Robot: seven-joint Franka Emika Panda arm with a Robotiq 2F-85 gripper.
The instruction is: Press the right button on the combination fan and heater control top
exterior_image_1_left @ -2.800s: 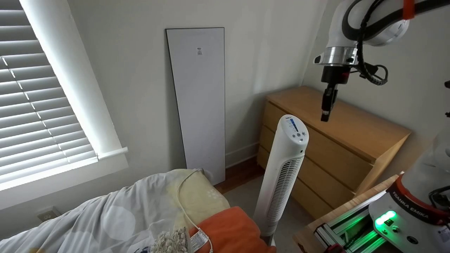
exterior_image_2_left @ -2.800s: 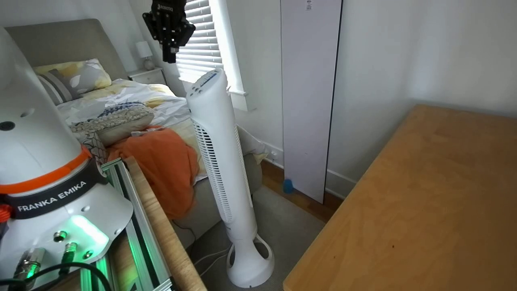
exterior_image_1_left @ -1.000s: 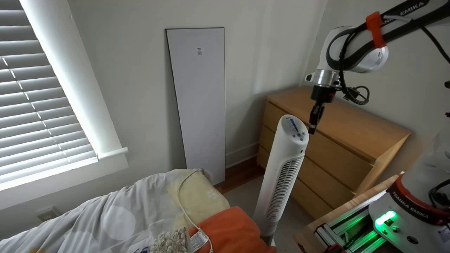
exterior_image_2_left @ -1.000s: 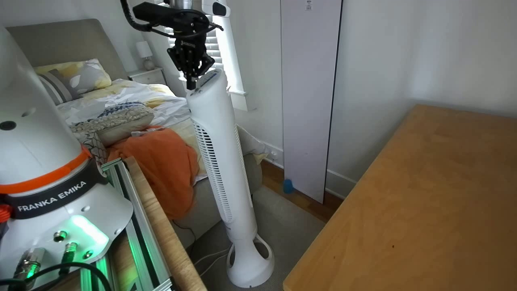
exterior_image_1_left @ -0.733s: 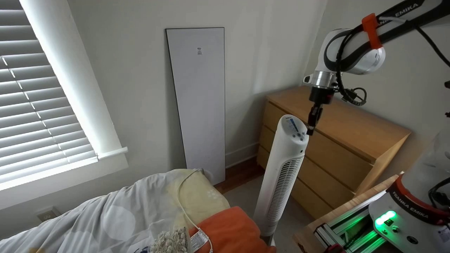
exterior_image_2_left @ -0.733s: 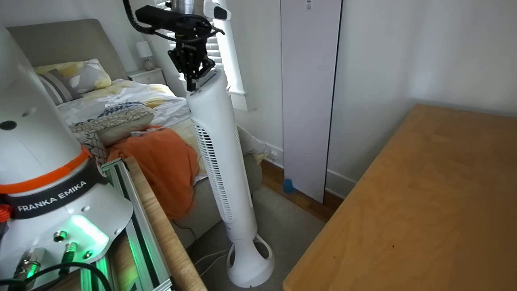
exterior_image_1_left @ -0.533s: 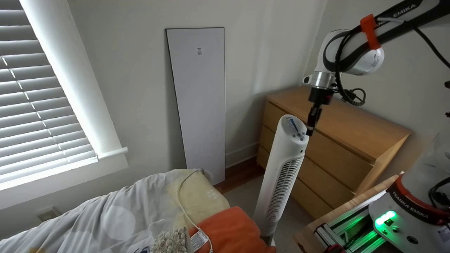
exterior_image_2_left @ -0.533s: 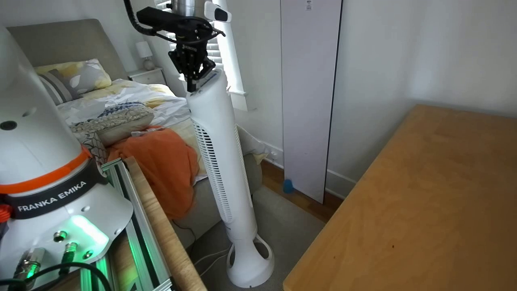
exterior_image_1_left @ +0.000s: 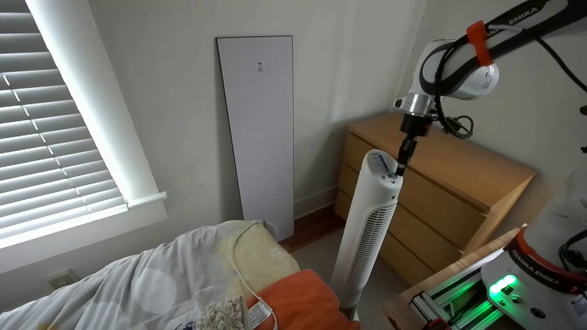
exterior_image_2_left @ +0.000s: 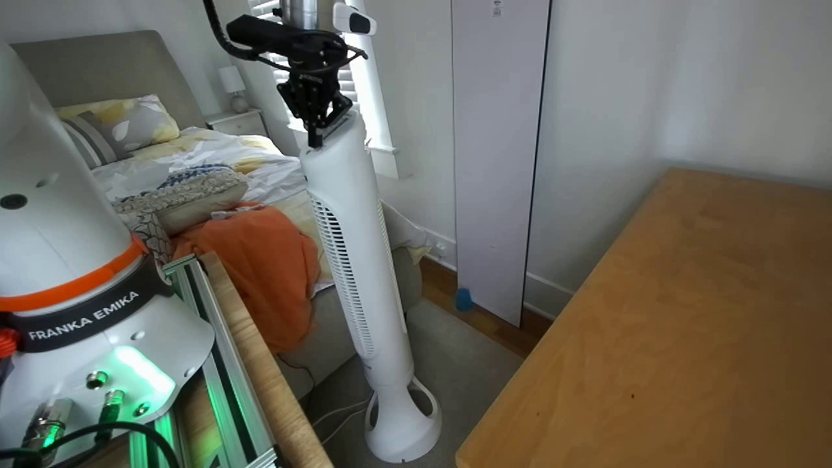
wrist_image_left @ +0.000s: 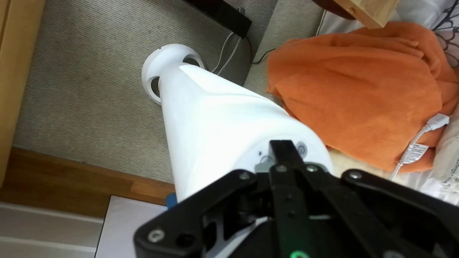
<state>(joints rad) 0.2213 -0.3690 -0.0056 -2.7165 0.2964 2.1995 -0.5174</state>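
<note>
Exterior view shows dresser drawers [exterior_image_1_left: 435, 215] closed, gripper [exterior_image_1_left: 400, 173] over the control top [exterior_image_1_left: 381, 167].

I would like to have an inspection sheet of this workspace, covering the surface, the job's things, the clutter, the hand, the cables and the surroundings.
Surface: grey carpet, with the fan heater standing on it.
Job's things: fan heater upright; control top slanted, its round buttons partly hidden in the wrist view.
Clutter: orange cloth on the bedding; small blue object at the foot of the white panel.
Hand: shut, nothing seen in it; tip at the control top's button end, contact cannot be told.
Cables: white connector on the orange cloth; pale cords on the carpet near the fan heater.
Surroundings: wooden dresser, white panel, window blinds.
</note>
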